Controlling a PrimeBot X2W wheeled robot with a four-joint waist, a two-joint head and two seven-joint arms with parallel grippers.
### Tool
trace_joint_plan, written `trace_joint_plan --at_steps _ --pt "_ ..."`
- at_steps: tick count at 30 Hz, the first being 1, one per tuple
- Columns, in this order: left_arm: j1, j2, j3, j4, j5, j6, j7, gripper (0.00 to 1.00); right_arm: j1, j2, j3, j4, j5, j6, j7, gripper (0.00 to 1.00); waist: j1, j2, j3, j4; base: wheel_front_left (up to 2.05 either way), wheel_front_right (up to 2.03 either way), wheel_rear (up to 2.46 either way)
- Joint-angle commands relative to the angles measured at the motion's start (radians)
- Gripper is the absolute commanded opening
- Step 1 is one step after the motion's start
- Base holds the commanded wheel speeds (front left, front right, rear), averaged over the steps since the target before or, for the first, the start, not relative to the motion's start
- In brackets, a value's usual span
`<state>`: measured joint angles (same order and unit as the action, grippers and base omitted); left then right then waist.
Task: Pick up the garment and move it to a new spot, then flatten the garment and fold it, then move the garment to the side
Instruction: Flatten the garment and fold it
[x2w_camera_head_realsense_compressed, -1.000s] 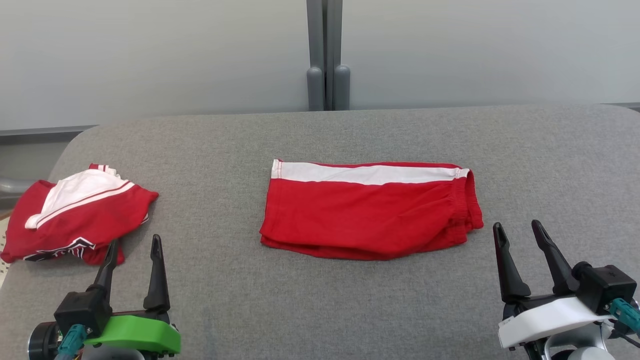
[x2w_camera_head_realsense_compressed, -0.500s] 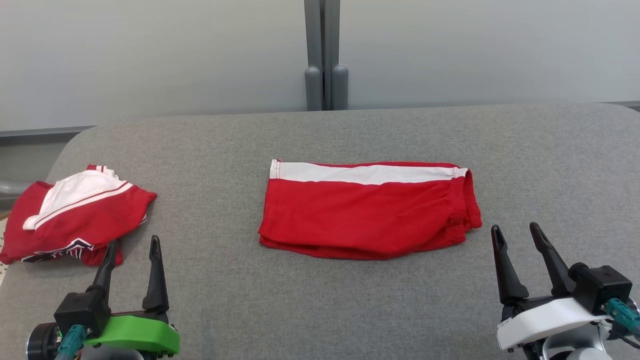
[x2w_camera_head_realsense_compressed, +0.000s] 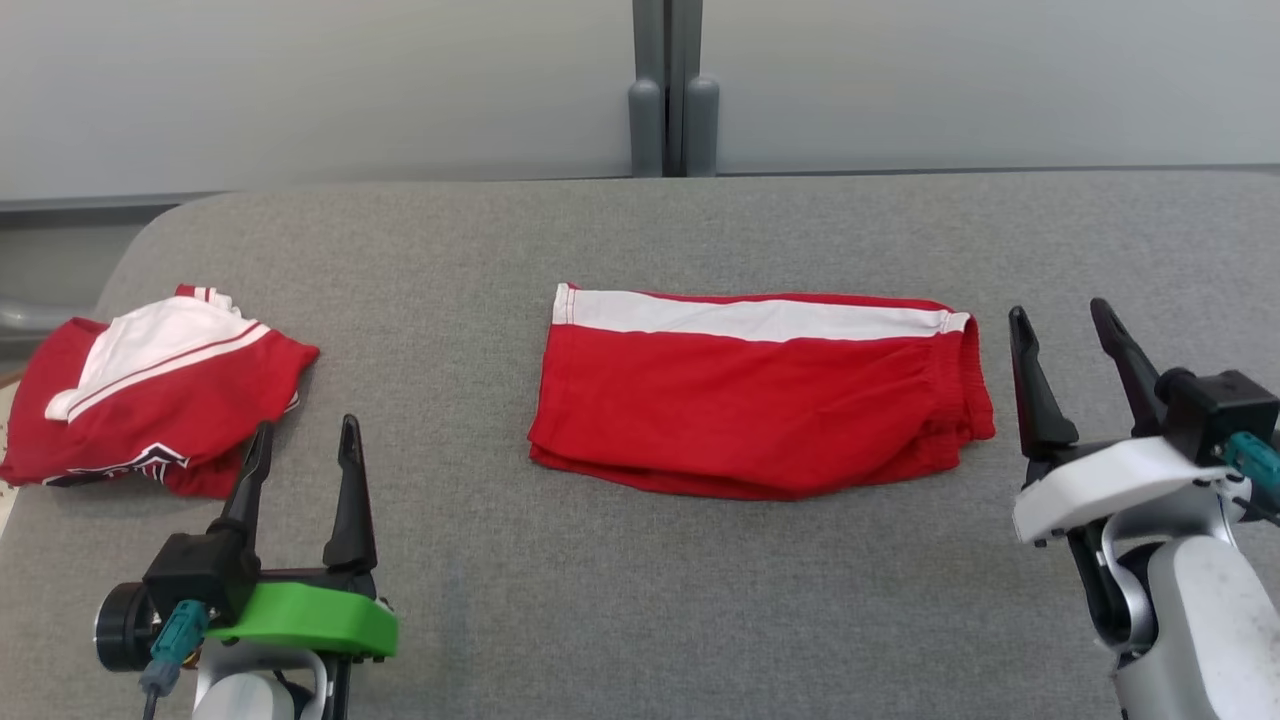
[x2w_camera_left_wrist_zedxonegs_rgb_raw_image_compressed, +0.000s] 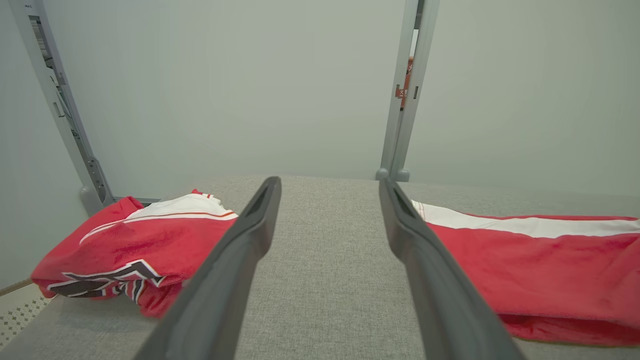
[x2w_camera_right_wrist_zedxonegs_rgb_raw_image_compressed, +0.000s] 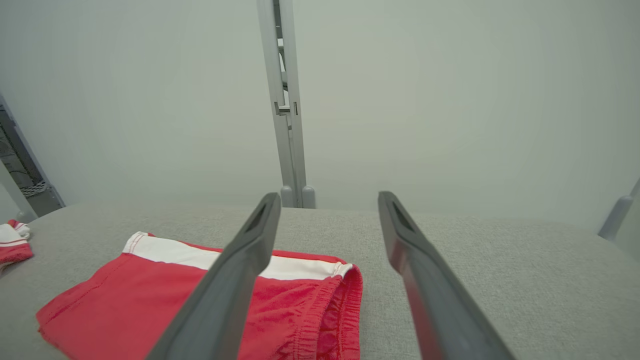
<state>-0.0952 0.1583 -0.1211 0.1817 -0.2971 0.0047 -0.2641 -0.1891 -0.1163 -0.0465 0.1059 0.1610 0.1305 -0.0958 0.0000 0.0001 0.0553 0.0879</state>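
Observation:
The garment is red with a white band along its far edge, and it lies folded flat in the middle of the grey padded table. The left wrist view shows the garment at right, and the right wrist view has the garment at lower left. My right gripper hovers open just right of its elastic waist end, holding nothing. At the near left my left gripper is open and holds nothing. Each wrist view looks between spread fingers, left gripper and right gripper.
A second red and white garment lies crumpled at the table's left edge, just beyond my left fingertips; it shows as the crumpled garment in the left wrist view. A grey post stands behind the table against a pale wall.
The head camera has tilted, shifting the whole picture. My right gripper has moved forward to beside the garment's right end. The left gripper has edged forward slightly. The garment lies as before.

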Motion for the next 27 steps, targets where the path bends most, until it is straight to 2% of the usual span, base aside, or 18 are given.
trace_joint_plan --at_steps 1,9,14,23,27 --pt "-0.025 -0.008 -0.004 0.001 0.008 -0.006 0.0 1.0 -0.037 -0.012 -0.004 0.026 -0.011 0.0 0.01 1.0 0.0 -0.0001 0.047 0.032 0.0 0.0 0.0" --pt "-0.095 -0.049 -0.018 0.014 0.029 -0.027 0.0 1.0 -0.198 -0.068 0.002 0.265 -0.025 0.0 0.041 1.0 0.0 -0.0001 0.144 0.081 0.0 0.0 0.0" --pt "-0.133 -0.069 -0.019 0.018 0.035 -0.038 0.0 1.0 -0.256 -0.08 -0.001 0.415 -0.033 0.0 0.027 1.0 0.0 -0.0001 0.195 0.105 0.0 0.0 0.0" --pt "-0.165 -0.093 -0.002 0.033 0.053 -0.049 0.0 1.0 -0.293 -0.078 -0.022 0.629 -0.008 0.0 -0.025 1.0 0.0 -0.0001 0.227 0.106 0.0 0.0 0.0" --pt "-0.172 -0.097 0.003 0.041 0.058 -0.056 0.0 1.0 -0.301 -0.055 0.025 0.682 0.033 0.001 -0.036 1.0 0.0 -0.0001 0.226 0.1 0.0 0.0 0.0"
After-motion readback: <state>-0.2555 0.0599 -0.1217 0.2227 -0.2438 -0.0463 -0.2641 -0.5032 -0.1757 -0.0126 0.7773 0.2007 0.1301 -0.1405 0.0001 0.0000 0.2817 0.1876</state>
